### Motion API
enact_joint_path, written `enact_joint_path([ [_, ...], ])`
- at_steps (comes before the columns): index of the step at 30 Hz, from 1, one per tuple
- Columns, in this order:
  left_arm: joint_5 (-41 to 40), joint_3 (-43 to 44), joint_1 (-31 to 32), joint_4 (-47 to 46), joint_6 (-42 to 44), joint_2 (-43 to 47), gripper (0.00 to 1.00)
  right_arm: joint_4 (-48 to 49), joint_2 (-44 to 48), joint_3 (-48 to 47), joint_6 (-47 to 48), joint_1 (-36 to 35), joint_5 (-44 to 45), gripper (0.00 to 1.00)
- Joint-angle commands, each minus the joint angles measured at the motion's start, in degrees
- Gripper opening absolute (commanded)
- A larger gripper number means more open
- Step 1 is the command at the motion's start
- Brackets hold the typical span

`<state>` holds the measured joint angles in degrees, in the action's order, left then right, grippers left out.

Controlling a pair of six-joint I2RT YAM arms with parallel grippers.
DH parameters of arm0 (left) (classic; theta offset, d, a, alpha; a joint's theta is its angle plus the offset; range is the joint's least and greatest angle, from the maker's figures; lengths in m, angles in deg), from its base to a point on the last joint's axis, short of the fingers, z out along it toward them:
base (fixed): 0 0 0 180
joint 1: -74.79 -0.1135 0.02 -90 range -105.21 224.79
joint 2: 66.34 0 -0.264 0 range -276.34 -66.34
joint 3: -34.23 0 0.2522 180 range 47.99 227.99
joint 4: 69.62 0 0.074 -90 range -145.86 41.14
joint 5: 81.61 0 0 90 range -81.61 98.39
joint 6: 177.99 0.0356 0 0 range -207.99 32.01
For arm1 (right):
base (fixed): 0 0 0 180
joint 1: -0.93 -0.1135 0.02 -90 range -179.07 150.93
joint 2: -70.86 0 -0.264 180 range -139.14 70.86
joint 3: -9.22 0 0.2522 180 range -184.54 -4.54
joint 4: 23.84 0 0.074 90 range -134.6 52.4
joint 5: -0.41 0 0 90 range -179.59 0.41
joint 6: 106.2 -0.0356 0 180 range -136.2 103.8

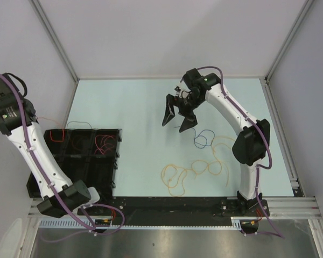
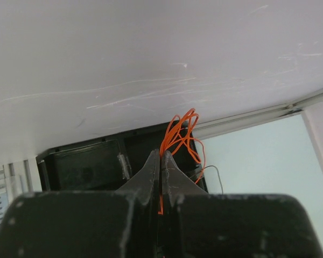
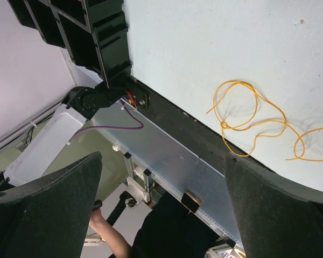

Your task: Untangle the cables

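My left gripper (image 2: 161,154) is shut on an orange-red cable (image 2: 180,134), whose loops bunch just past the fingertips, over the black tray (image 2: 97,166) near the left wall. In the top view a thin orange strand (image 1: 48,121) runs from that gripper toward the tray (image 1: 105,174). Red cables (image 1: 104,142) and a black one (image 1: 78,126) lie in tray compartments. On the table a dark blue cable (image 1: 201,140) and yellow-orange cables (image 1: 194,172) lie in loose loops. My right gripper (image 1: 177,115) hangs open above the table, left of the blue cable, holding nothing. Its wrist view shows a yellow-orange cable (image 3: 247,115).
The black compartment tray fills the table's left side. A black strip and aluminium rail (image 3: 172,156) run along the near edge, with both arm bases (image 1: 247,207) on it. White walls close the left, back and right. A person's hand (image 3: 105,231) shows below the rail.
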<state>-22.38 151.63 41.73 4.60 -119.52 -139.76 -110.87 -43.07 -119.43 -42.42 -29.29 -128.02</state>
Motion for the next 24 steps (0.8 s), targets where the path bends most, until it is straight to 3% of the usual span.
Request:
enact_joint_path([
  [1,-2.02,-3.61,-0.96,-2.54,-1.16,1.18,0.0,-1.43,-0.06,-1.13,0.64,0.69,-1.38,1.0],
  [11,0.96,-20.82,-3.5,-10.1,-1.43,4.52,0.0,-0.99,0.11,0.72,0.11,0.95,-1.47,1.0],
  [24,6.42,-34.29,-3.42,-21.7,0.33,5.67,0.0,-0.47,-0.77,1.42,0.03,1.12,-2.52,1.0],
])
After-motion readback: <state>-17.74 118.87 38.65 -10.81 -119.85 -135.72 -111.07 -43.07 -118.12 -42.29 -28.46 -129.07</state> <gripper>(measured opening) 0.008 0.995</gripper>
